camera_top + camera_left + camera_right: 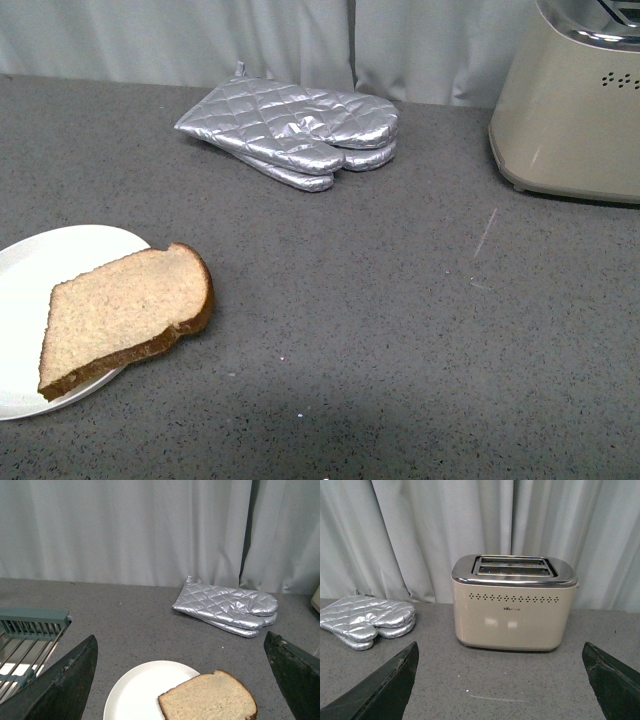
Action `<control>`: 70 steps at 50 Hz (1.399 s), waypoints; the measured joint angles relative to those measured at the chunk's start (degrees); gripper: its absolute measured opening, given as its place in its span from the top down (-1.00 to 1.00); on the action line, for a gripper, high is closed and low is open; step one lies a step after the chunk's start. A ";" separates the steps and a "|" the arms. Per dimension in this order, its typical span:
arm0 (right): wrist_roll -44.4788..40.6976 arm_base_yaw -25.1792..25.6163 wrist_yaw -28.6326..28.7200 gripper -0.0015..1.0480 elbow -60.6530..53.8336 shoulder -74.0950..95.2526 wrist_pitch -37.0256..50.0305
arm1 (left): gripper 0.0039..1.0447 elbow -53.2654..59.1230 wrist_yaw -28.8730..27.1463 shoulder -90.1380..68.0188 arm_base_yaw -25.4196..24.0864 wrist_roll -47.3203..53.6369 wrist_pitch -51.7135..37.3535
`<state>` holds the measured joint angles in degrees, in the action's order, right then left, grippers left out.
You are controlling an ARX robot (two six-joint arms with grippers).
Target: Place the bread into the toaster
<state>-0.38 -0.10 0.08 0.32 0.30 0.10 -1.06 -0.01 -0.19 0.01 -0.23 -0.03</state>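
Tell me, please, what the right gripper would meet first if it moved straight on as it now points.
Probably the toaster, dead ahead with nothing visible between, though depth is unclear.

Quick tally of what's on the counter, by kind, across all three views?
Bread slice: 1
White plate: 1
Toaster: 1
Silver oven mitts: 2, stacked
Green dish rack: 1, seen only in the left wrist view
Total: 6
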 joint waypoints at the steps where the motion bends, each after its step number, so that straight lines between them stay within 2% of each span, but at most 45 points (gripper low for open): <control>1: 0.00 0.00 0.00 -0.82 0.00 0.00 0.00 | -0.88 0.00 0.00 0.00 0.00 0.00 0.00; 18: 0.00 0.00 0.00 -0.82 0.00 0.00 0.00 | -0.88 0.00 -0.02 0.00 0.00 0.00 0.00; 20: 0.00 0.00 0.00 -0.82 0.00 0.00 0.00 | -0.88 -0.24 1.92 -0.63 -0.59 -1.51 0.92; 22: 0.00 0.00 -0.04 -0.82 0.00 0.00 0.00 | -0.88 -2.05 9.22 -3.39 -3.02 -8.28 5.64; 25: -0.02 0.02 0.00 -0.82 0.00 0.00 0.00 | -0.88 -3.37 16.79 -9.66 -6.60 -17.46 7.21; 28: 0.00 0.02 0.04 -0.82 0.00 -0.04 0.00 | -0.88 -3.54 20.74 -15.74 -9.29 -28.33 4.44; 32: 0.00 0.02 -0.02 -0.82 0.00 -0.04 0.00 | -0.88 -4.79 21.29 -28.70 -11.06 -45.00 -6.47; 37: 0.00 0.02 0.00 -0.82 0.00 -0.07 0.00 | -0.88 -7.74 19.87 -41.99 -10.84 -50.97 -17.51; 43: 0.00 0.02 0.00 -0.82 0.00 -0.04 0.00 | -0.88 -12.09 19.12 -57.22 -10.93 -52.48 -26.86; 49: 0.00 0.02 -0.02 -0.82 0.00 -0.04 0.00 | -0.88 -16.41 18.62 -70.79 -11.98 -51.39 -31.02; 58: 0.00 0.02 0.00 -0.82 0.00 -0.04 0.00 | -0.88 -22.64 17.97 -85.48 -15.63 -47.45 -32.13; 70: 0.00 0.02 0.00 -0.82 0.00 -0.04 0.00 | -0.88 -29.79 14.95 -96.21 -19.50 -41.44 -31.08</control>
<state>-0.38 -0.08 0.08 0.32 0.25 0.10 -30.85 14.94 -96.40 -19.49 -41.67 -31.11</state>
